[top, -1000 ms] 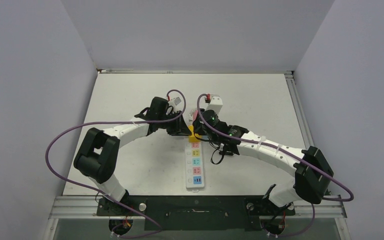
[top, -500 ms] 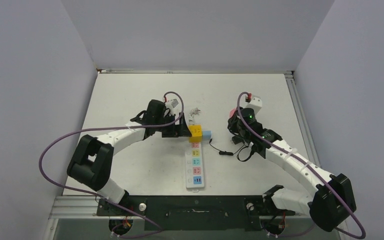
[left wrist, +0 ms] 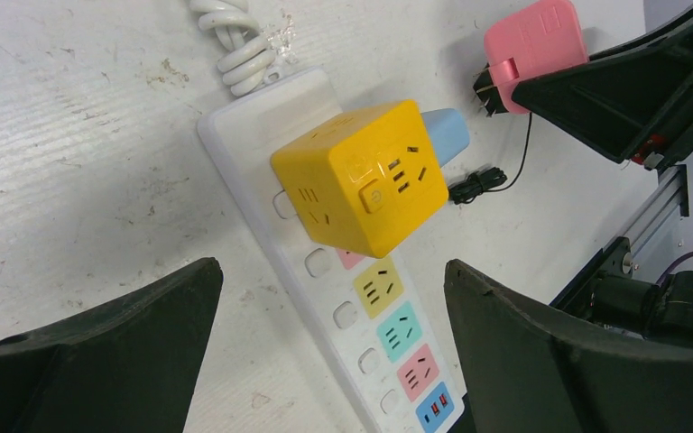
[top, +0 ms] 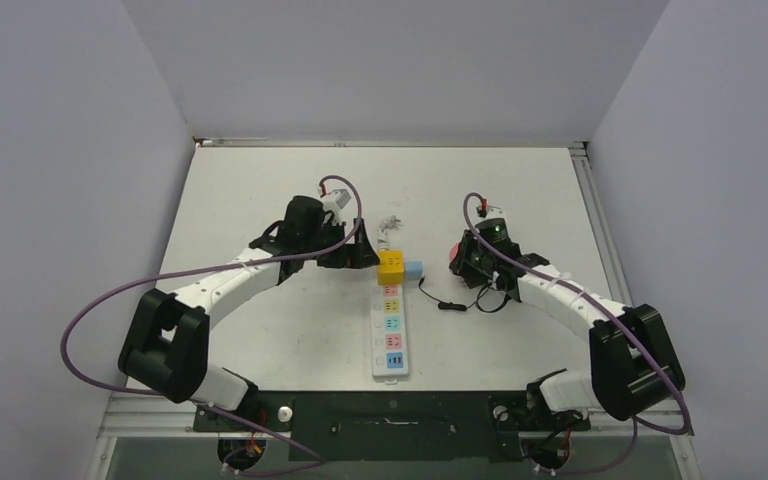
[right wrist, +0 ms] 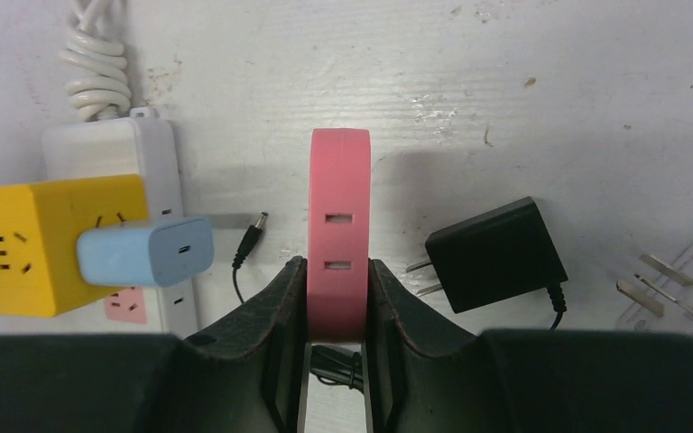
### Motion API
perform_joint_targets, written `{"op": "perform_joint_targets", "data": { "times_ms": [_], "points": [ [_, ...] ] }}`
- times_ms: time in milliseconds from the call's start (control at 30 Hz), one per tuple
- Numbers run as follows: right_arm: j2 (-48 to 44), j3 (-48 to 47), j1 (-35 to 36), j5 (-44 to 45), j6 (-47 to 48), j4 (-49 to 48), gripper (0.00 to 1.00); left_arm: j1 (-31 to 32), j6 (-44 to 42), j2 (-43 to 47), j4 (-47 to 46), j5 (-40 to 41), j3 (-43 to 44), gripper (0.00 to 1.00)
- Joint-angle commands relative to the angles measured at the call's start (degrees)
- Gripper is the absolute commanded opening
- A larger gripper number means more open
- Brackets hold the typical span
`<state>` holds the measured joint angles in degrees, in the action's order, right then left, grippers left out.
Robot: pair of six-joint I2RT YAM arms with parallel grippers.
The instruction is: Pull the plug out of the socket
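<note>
The socket (top: pixel 391 340) is a long white strip with pastel outlet faces, lying mid-table. A yellow cube adapter (top: pixel 391 264) sits plugged into its far end, with a pale blue charger (top: pixel 413 269) in the cube's right side. The pink plug (right wrist: pixel 338 216) is off the strip and off to its right, and my right gripper (right wrist: pixel 337 298) is shut on it. From the top view the plug (top: pixel 455 251) shows at the right gripper (top: pixel 463 256). My left gripper (left wrist: pixel 332 275) hangs open over the strip (left wrist: pixel 253 135), holding nothing, just left of the cube (left wrist: pixel 361 176).
A black wall adapter (right wrist: pixel 494 254) with a thin black cable lies on the table right of the pink plug. Loose metal prongs (right wrist: pixel 650 280) lie further right. The strip's coiled white cord (left wrist: pixel 235 36) bunches at its far end. Walls enclose the table.
My right arm has swung right, carrying the pink plug away from the strip. My left gripper has opened and drawn back left from the strip's far end.
</note>
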<state>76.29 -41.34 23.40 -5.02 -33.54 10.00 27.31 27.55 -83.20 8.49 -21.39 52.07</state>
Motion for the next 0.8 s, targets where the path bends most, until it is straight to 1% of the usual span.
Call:
{"op": "perform_joint_targets", "data": {
  "times_ms": [0,233,300,367,600,700,767],
  "points": [
    [2.6,0.3,-1.1,1.0,0.8,-2.5,0.13,0.0,-0.6,-1.0,-0.1,-0.1,1.2,0.91],
    [3.9,0.5,-2.1,3.8,0.5,-0.9,0.37,0.0,0.2,-2.2,0.0,-1.5,1.4,0.91],
    [3.9,0.2,-2.1,5.7,1.0,0.0,0.47,0.1,0.3,-2.4,0.0,-1.8,1.3,0.91],
    [3.7,0.0,-2.1,8.3,1.5,1.2,0.52,0.1,0.5,-2.4,-0.2,-2.0,1.3,0.91],
    [-1.1,-0.8,-2.1,11.5,2.9,3.4,0.78,0.1,0.7,-1.9,-0.3,-1.6,1.1,0.91],
    [-4.0,-0.4,-1.9,7.9,4.3,1.2,0.88,0.1,0.6,-1.5,-0.4,-1.3,1.0,0.91],
    [-5.4,0.6,-1.7,1.5,4.9,-2.7,0.90,0.2,0.5,-1.4,-0.5,-1.4,1.0,0.91]
  ]
}}
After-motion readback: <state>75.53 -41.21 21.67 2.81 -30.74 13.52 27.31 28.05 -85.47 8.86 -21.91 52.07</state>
